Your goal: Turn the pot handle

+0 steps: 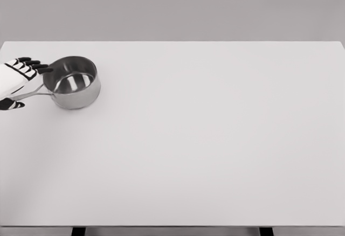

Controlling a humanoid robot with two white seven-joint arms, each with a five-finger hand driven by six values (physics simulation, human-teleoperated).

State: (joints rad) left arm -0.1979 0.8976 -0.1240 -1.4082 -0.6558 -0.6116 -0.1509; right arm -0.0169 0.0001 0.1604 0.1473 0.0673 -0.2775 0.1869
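So your left hand (16,82) was way over at the table's (215,150) far-left edge, fingers (33,63) above and thumb below the handle (29,92), open around it. Right beside it sat the steel saucepan (73,82), upright, handle pointing left.

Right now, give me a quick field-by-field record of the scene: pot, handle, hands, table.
pot: steel saucepan, upright, nothing visible inside, far left of the table
handle: handle points left toward the picture's edge
left hand: left hand at the left edge, over the handle, fingers reaching toward the pot rim; a firm grasp cannot be confirmed
right hand: not in view
table: white table
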